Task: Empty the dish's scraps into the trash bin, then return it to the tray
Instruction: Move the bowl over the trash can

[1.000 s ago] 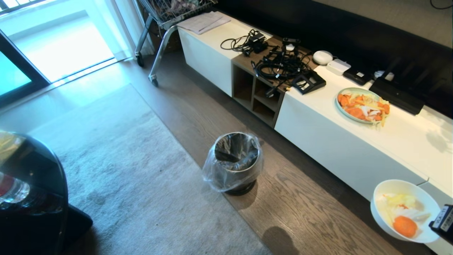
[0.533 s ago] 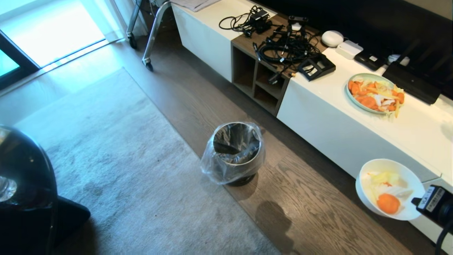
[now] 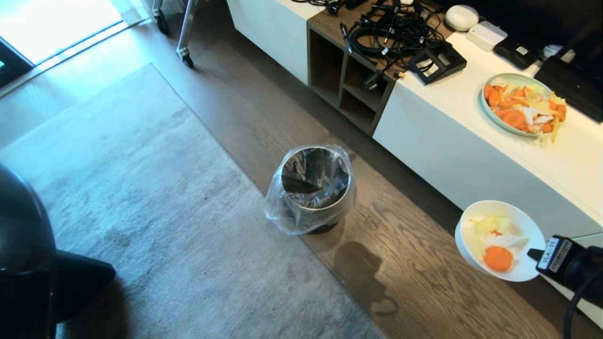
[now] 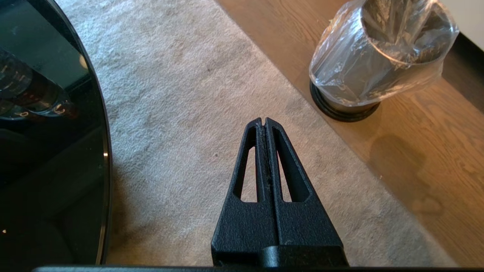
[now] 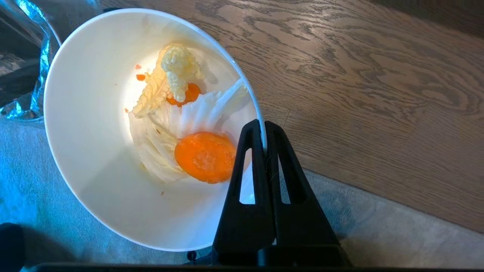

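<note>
My right gripper (image 5: 262, 124) is shut on the rim of the dish (image 5: 90, 151), a white deep bowl held in the air above the wooden floor at the right of the head view, dish (image 3: 471, 254). The scraps (image 5: 189, 128), pale cabbage bits and a round orange slice (image 3: 498, 258), lie inside it. The trash bin (image 3: 314, 188), steel with a clear liner bag, stands on the floor to the dish's left, well apart from it. My left gripper (image 4: 263, 121) is shut on nothing and hangs over the rug, near the trash bin (image 4: 378, 60). The tray is out of view.
A long white low cabinet (image 3: 471, 155) runs along the right, bearing a pale plate of orange food (image 3: 520, 103), cables (image 3: 391, 28) and small devices. A grey rug (image 3: 141, 226) covers the floor at left. A dark round glass tabletop (image 4: 45, 143) lies beside the left gripper.
The whole head view has tilted down, so the scene has slid upward. The dish in my right gripper has come a little leftward, toward the bin. The left arm has not moved.
</note>
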Controlling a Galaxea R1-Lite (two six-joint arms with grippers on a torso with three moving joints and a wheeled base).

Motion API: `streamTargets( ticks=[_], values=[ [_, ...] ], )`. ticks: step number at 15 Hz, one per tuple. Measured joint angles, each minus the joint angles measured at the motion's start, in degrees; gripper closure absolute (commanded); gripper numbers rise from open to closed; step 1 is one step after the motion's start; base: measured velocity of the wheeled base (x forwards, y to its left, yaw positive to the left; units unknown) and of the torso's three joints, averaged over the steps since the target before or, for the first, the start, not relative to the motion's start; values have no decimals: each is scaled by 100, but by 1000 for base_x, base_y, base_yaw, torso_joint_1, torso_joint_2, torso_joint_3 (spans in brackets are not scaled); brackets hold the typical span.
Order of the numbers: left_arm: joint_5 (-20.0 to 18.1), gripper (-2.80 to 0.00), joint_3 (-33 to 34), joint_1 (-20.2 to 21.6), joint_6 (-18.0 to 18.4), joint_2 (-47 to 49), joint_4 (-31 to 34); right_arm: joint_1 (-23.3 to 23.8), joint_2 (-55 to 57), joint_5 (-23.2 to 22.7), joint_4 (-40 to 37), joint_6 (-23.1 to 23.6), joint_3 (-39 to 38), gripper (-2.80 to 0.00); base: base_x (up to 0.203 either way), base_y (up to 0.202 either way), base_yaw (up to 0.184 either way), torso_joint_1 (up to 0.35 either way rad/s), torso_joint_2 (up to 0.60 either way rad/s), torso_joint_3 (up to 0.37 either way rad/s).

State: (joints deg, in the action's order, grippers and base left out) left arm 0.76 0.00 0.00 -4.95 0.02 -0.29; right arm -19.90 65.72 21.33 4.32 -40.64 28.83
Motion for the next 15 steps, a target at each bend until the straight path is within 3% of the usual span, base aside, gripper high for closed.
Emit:
streamTargets(
  ticks=[11, 15],
  values=[
    [1, 0, 0, 0, -1, 0, 2, -5, 15, -28, 52, 144, 0, 0, 0, 0, 0, 3, 2, -188],
    [-1, 0, 0, 0, 0, 0, 2, -5, 14, -37, 417, 673, 7, 0, 0, 0, 0, 1, 1, -27]
  ],
)
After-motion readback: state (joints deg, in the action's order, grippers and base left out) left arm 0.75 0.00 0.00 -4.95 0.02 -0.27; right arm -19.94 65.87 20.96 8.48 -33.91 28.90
